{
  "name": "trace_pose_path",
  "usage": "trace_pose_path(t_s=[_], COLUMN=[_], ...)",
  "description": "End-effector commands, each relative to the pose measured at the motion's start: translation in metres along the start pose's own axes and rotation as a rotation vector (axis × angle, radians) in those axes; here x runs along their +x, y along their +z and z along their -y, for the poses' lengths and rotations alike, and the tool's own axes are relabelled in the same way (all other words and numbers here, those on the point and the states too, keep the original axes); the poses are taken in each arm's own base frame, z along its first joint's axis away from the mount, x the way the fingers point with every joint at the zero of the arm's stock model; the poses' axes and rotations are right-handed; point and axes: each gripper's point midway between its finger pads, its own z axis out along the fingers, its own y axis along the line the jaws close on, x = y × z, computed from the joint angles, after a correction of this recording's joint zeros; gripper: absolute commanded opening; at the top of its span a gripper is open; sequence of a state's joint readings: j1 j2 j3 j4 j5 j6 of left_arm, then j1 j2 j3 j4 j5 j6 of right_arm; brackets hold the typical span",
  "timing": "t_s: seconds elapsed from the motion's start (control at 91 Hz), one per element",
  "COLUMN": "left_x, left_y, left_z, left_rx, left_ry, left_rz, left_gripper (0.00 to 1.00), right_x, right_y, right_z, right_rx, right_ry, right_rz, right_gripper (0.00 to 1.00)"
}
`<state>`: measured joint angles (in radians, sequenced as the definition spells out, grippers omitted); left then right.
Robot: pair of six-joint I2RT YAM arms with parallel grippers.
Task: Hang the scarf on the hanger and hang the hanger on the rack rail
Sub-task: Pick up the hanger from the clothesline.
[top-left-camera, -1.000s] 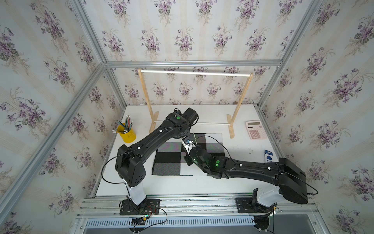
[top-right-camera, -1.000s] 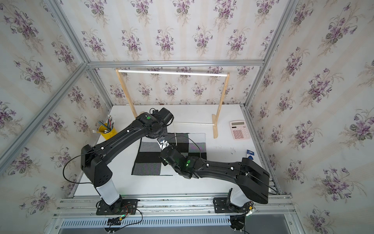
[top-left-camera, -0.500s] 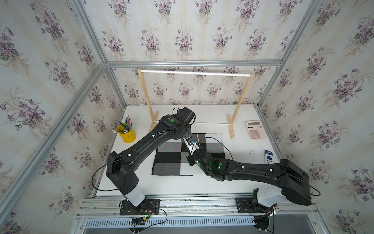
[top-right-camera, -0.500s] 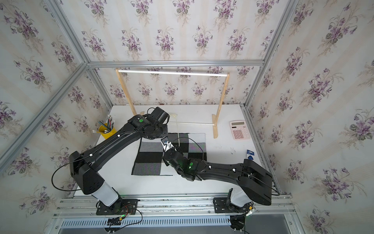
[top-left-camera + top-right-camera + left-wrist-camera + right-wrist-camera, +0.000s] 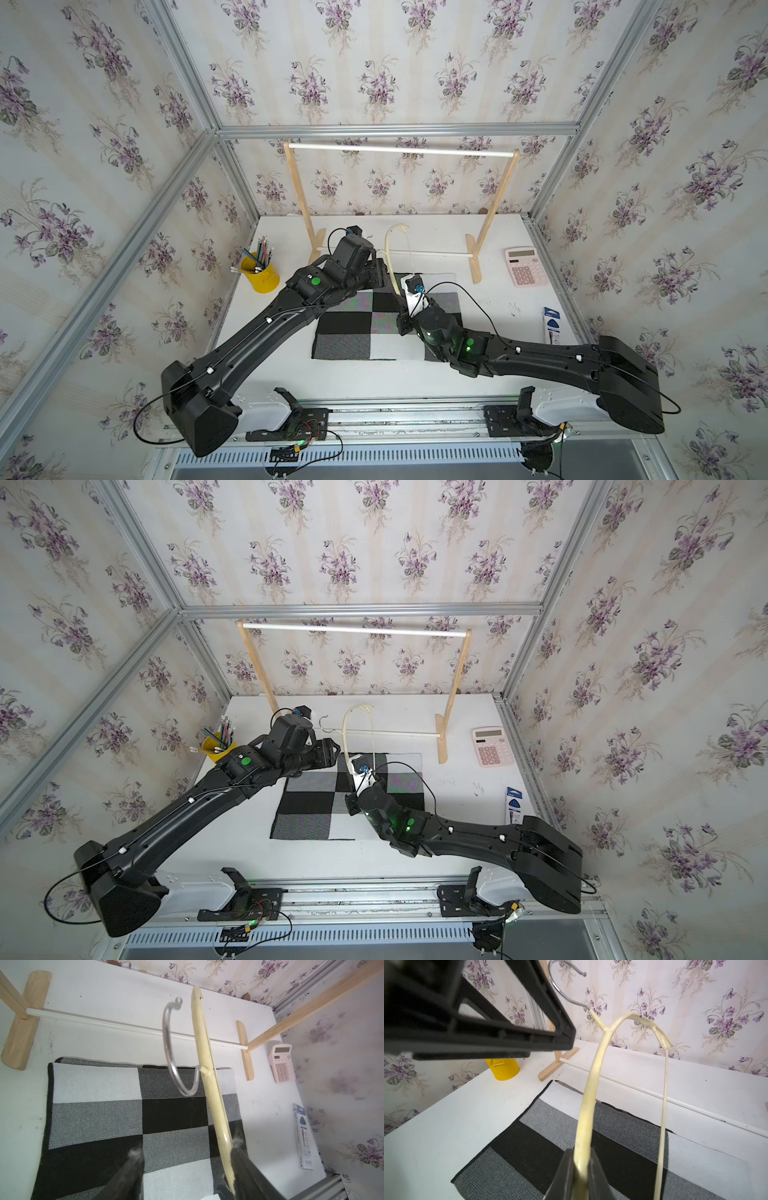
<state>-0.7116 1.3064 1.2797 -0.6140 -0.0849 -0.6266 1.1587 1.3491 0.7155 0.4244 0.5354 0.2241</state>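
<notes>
Top views are both showing a yellow cup point(image 5: 259, 276) standing near the left edge of the table point(image 5: 353, 382) and holding pencils point(image 5: 259, 251); it is the only container in sight. Next rightward, the left gripper point(image 5: 185, 1153) is reaching over the scarf point(image 5: 353, 328) with its jaws standing wide apart and clamping nothing. In the left wrist view one finger point(image 5: 245, 1167) is lying just beside the hanger point(image 5: 587, 1111); whether they are touching cannot be told. The hanger is standing on end above the scarf, which is lying flat at the table's middle, not yet draped. Its hook point(image 5: 165, 1043) is pointing toward the left arm. The right gripper point(image 5: 581, 1157) is pinching the hanger's curved arm near its lower end. Judged risk: a single grip so far from the hanger's middle is leaving it free to pivot or slip, and a nudge from the nearby left finger could tip it onto the cloth. Toward the right edge, a calculator point(image 5: 525, 266) and a blue packet point(image 5: 552, 328) are lying well clear.
</notes>
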Motion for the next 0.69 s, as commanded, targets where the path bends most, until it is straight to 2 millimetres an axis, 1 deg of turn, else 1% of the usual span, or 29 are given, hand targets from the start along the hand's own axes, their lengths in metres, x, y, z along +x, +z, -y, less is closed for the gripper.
trace_pose_path(t_s=[0.0,0.143,0.22,0.385,0.451,0.56,0.681], left_x=[-0.014,-0.014,-0.018,-0.027,-0.031,-0.035,-0.035], left_y=[0.006,0.015,0.014,0.012,0.013,0.019,0.03], left_z=[0.014,0.015,0.016,0.001,-0.001,0.001,0.002], left_rx=[0.063,0.083,0.105,0.046,0.036,0.042,0.018], left_ry=[-0.024,-0.07,-0.1,-0.151,-0.17,-0.196,-0.207], left_rz=[0.056,0.075,0.118,0.192,0.212,0.231,0.201], left_gripper=[0.68,0.67,0.67,0.67,0.67,0.66,0.64], right_x=[-0.012,-0.016,-0.017,-0.018,-0.019,-0.017,-0.016], right_y=[0.0,-0.001,-0.002,-0.004,-0.004,-0.003,-0.001], right_z=[-0.009,-0.013,-0.014,-0.015,-0.016,-0.02,-0.024], right_rx=[-0.048,-0.068,-0.074,-0.09,-0.099,-0.114,-0.125], right_ry=[0.064,0.075,0.077,0.094,0.1,0.104,0.107], right_rz=[0.046,0.057,0.063,0.072,0.072,0.065,0.058], right_gripper=[0.0,0.0,0.0,0.0,0.0,0.0,0.0])
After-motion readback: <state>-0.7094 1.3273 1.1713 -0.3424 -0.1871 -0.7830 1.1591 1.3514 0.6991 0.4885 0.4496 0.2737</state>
